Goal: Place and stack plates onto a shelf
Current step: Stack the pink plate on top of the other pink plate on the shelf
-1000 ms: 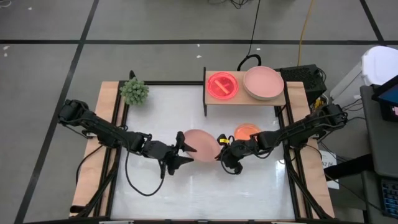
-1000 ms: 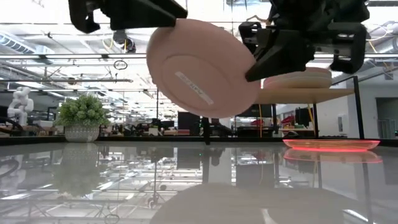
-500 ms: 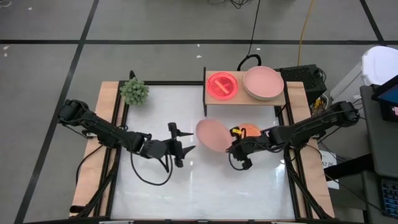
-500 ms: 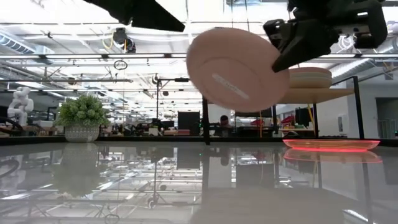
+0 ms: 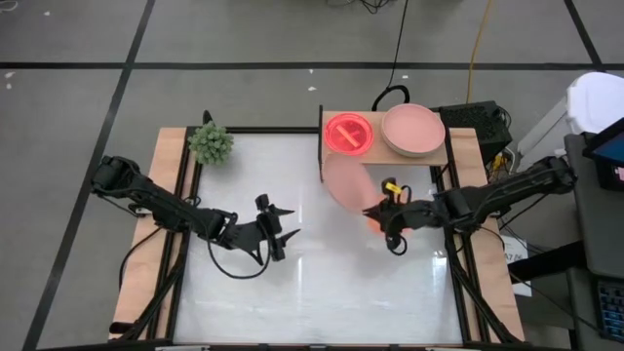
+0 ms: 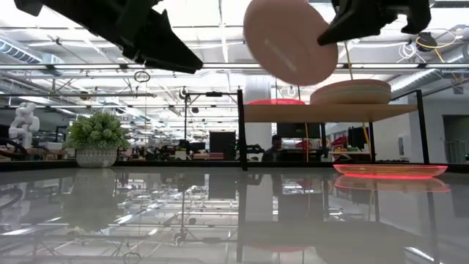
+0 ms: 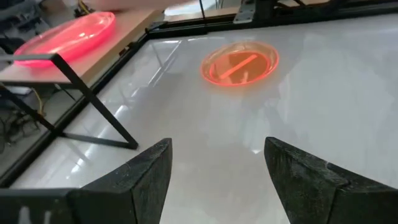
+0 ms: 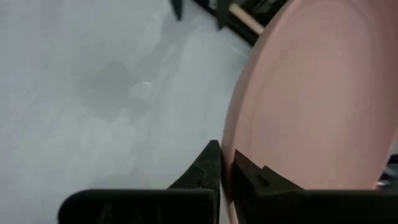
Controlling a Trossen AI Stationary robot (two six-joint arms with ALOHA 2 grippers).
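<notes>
A salmon-pink plate (image 5: 343, 180) hangs in the air in front of the shelf (image 5: 432, 156), held by my right gripper (image 5: 376, 208); the low view shows this plate (image 6: 289, 40) above shelf height. On the shelf's wood top lie a neon pink plate (image 5: 348, 134) and a stack of larger plates (image 5: 412, 130). An orange plate (image 7: 239, 62) lies flat on the table, near the shelf. My left gripper (image 5: 286, 226) is open above the table's middle, touching nothing. My right gripper pinches the salmon plate's rim (image 8: 235, 140) between its two fingers (image 8: 208, 168), coming from the table's right side. The plate is lifted clear and steeply tilted, standing out from the fingers toward the table's left and far side.
A small spiky green plant (image 5: 210, 143) stands at the table's far left corner. The shelf's dark supports (image 6: 240, 128) stand on the table's far right part. The wide white tabletop (image 5: 253, 292) is bordered by wooden edges.
My right gripper has carried the salmon plate from the table's middle up and toward the far right, to the shelf's front, and the plate has tipped more steeply. My left gripper has stayed open and has drawn back a little toward the left.
</notes>
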